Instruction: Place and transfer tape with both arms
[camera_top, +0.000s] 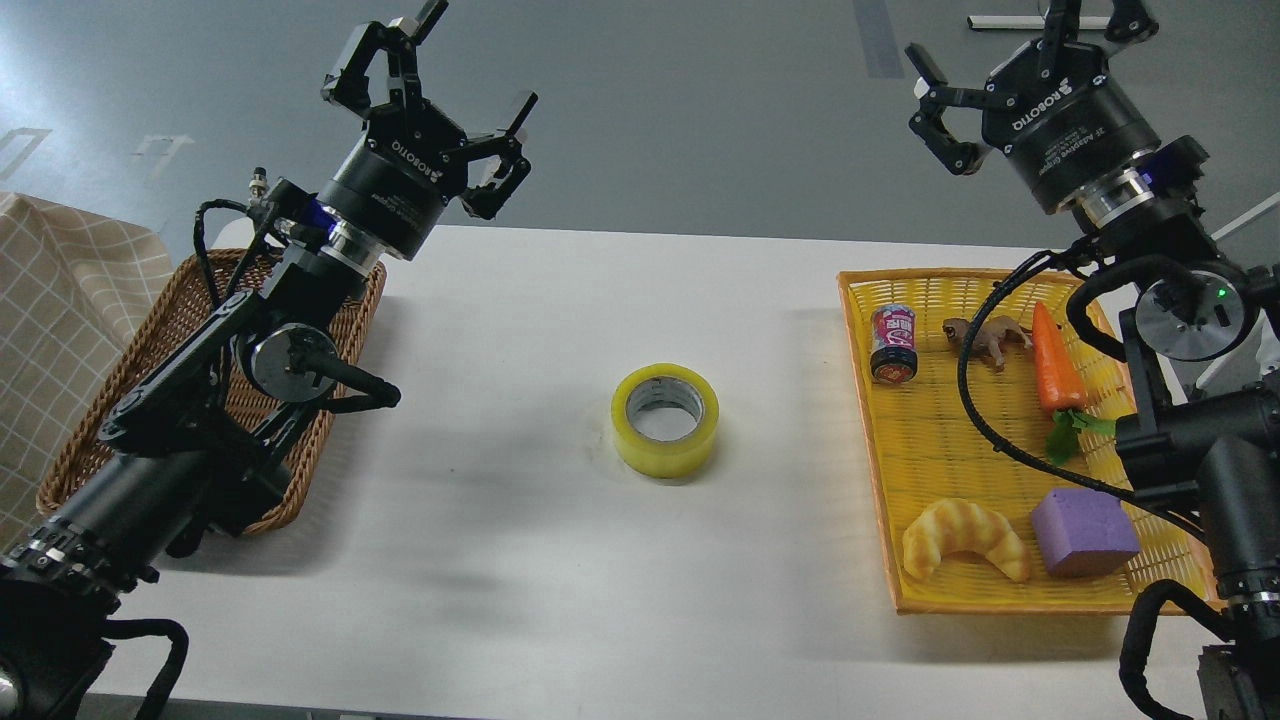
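Note:
The roll of translucent yellow tape (665, 418) with a grey-white core lies flat on the white table (560, 560), near its middle. My left gripper (432, 75) is raised above the table's far left edge, fingers spread open and empty. My right gripper (1010, 50) is raised above the far right, beyond the yellow tray, fingers spread open and empty. Both grippers are well apart from the tape.
A brown wicker basket (90, 440) sits at the left under my left arm. A yellow tray (880, 470) at the right holds a small can (893, 343), a toy animal (985, 336), a carrot (1057, 372), a croissant (962, 537) and a purple block (1083, 530).

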